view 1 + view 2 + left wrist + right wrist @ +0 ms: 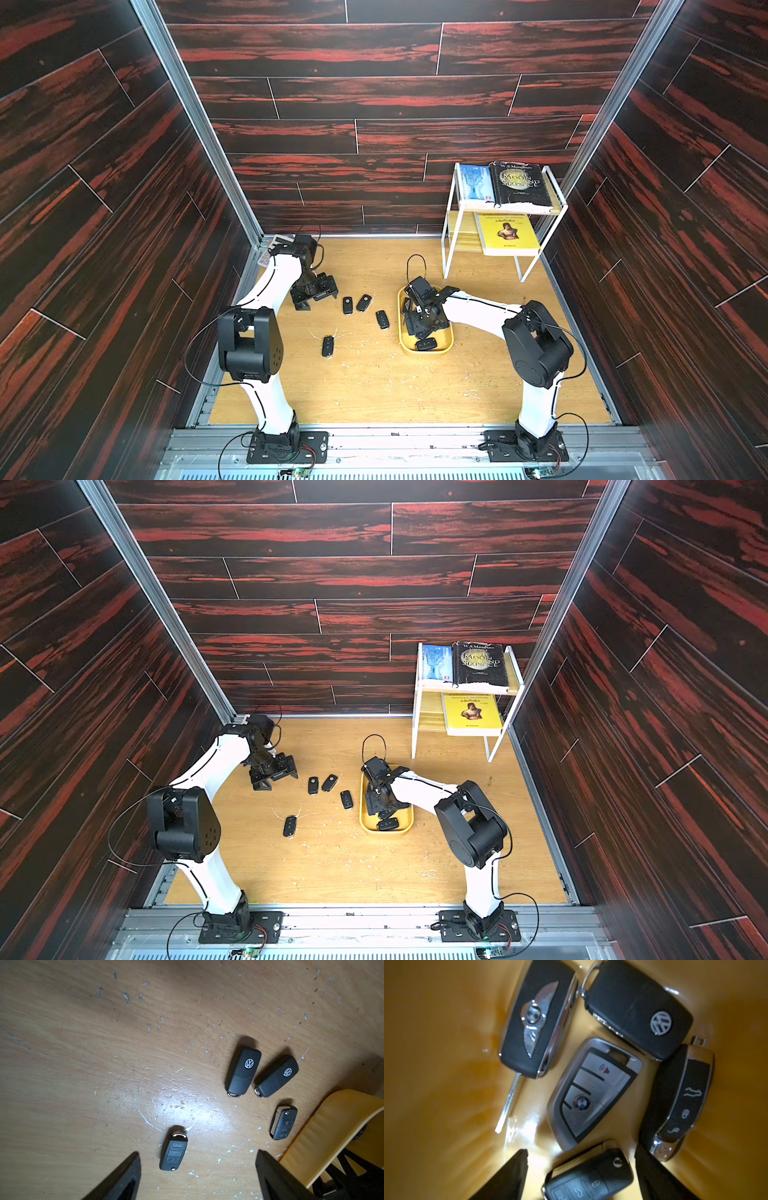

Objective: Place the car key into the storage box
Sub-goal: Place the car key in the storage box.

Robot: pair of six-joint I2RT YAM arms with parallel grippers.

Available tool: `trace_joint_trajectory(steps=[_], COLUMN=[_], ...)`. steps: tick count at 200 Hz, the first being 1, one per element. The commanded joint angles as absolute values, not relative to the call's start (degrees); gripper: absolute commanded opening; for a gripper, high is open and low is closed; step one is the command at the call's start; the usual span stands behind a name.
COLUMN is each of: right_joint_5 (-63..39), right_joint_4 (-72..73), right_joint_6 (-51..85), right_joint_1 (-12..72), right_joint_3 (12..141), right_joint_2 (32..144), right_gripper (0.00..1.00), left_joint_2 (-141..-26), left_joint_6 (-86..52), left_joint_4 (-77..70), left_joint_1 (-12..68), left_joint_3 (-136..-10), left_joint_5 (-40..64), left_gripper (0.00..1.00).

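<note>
The yellow storage box (428, 352) (386, 833) sits right of the table's middle, and my right gripper (419, 328) (581, 1150) hangs open over it. In the right wrist view a blurred black car key (589, 1176) lies between the spread fingers with a gap on each side. Several other keys (591, 1093) rest on the box floor (446, 1064). My left gripper (320, 297) (197, 1153) is open and empty above the table. A black key (173, 1153) (328, 345) lies on the wood below and between its fingers. Three more keys (347, 305) (364, 302) (382, 319) lie between the two arms.
A white wire shelf rack (449, 249) holding books (515, 183) stands at the back right corner. Dark wood-pattern walls close in the table on three sides. The wooden tabletop (374, 386) is scuffed with white flecks.
</note>
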State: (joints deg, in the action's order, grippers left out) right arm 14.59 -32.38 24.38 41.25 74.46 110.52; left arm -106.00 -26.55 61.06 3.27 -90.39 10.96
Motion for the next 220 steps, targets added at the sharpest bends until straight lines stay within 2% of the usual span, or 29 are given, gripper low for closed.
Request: trace_joint_trajectory(steps=[1, 26, 74, 111, 138, 220], right_joint_5=[15.8, 16.1, 17.2, 17.7, 18.8, 21.1], right_joint_4=[-32.1, -31.7, -32.6, -33.1, -32.3, -26.1], right_joint_6=[24.5, 24.4, 24.9, 25.5, 25.9, 26.0], right_joint_1=[42.0, 42.1, 42.2, 42.4, 43.1, 44.3], right_joint_3=[73.6, 73.0, 73.6, 73.3, 72.8, 69.9], right_joint_2=[109.9, 109.0, 107.5, 105.5, 103.8, 91.6], right_gripper=[0.86, 0.86, 0.87, 0.87, 0.87, 0.87], left_joint_2=[-104.4, -104.1, -106.8, -110.4, -114.7, -123.1], left_joint_6=[-26.3, -26.6, -25.6, -24.8, -25.0, -24.9], left_joint_4=[61.6, 59.3, 59.6, 59.7, 60.9, 58.0], left_joint_1=[3.0, 3.0, 3.7, 7.4, 7.8, 9.0], left_joint_3=[-90.3, -89.1, -90.5, -94.8, -97.7, -100.3], left_joint_5=[11.5, 12.4, 13.7, 5.8, 4.6, 4.3], left_gripper=[0.9, 0.85, 0.84, 0.84, 0.84, 0.83])
